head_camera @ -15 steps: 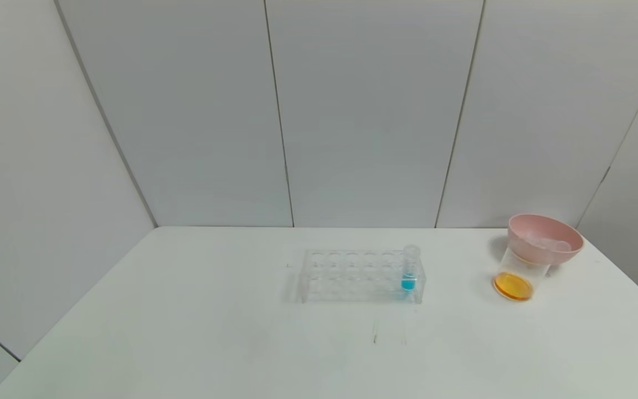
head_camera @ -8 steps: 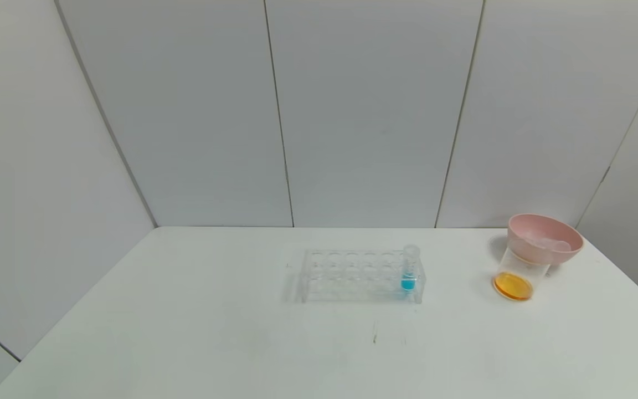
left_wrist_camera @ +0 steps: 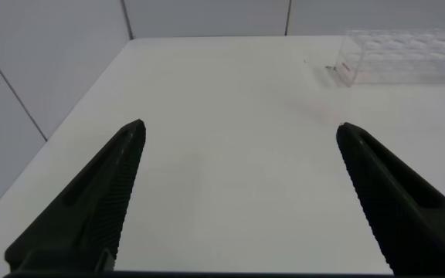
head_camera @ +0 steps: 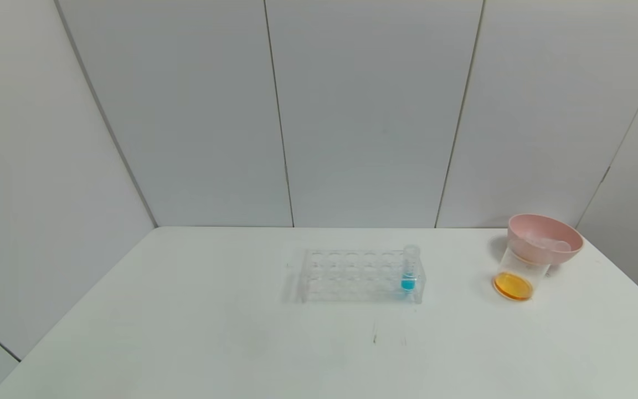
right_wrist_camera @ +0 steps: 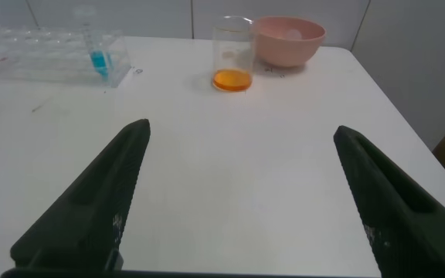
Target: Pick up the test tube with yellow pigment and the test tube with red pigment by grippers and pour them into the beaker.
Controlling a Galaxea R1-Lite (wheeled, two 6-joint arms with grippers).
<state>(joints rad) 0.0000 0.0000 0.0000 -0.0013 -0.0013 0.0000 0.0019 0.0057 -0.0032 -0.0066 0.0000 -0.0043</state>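
White table (head_camera: 186,332) bears tube rack (head_camera: 352,275), beaker (head_camera: 521,274), pink bowl (head_camera: 545,239).

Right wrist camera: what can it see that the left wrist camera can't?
Only the right wrist view shows the beaker holding orange liquid, the pink bowl and the open right end effector. Only the left wrist view shows the open left end effector and the table's left edge. Both show the white table, the clear rack and its blue-liquid tube.
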